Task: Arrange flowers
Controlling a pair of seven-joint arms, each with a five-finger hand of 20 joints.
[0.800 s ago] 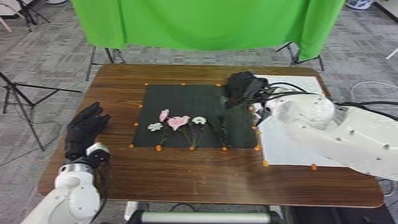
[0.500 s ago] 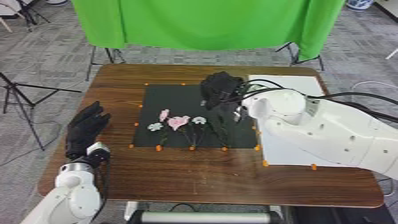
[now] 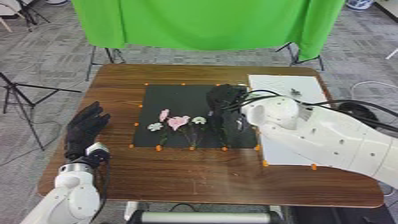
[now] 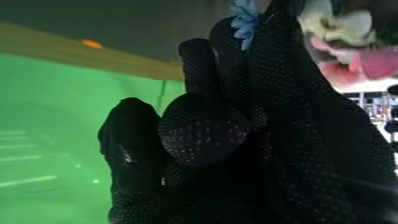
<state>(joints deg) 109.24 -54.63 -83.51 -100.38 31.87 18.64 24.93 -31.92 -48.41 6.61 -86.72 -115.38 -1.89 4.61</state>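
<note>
In the head view, my right hand (image 3: 226, 100) is over the right part of the black mat (image 3: 178, 94), right of the laid-out flowers. A white flower (image 3: 155, 127), a small pink one (image 3: 163, 115), a larger pink one (image 3: 179, 122) and another white flower (image 3: 198, 120) lie with stems pointing nearer me. In the right wrist view, a blue flower head (image 4: 243, 24) sticks out at the fingertips of my right hand (image 4: 204, 131), thumb bent against the fingers. Its stem is hidden. My left hand (image 3: 87, 124) is held open left of the mat.
A white board (image 3: 266, 82) lies right of the mat, partly under my right arm, with a small dark sprig (image 3: 296, 92) on it. Orange markers line the mat's edges. A green cloth (image 3: 209, 25) hangs beyond the table (image 3: 195, 175).
My right hand has moved left from the mat's right edge, then nearer to me over the mat. The sprig on the white board has come into sight. My left hand has stayed still.
</note>
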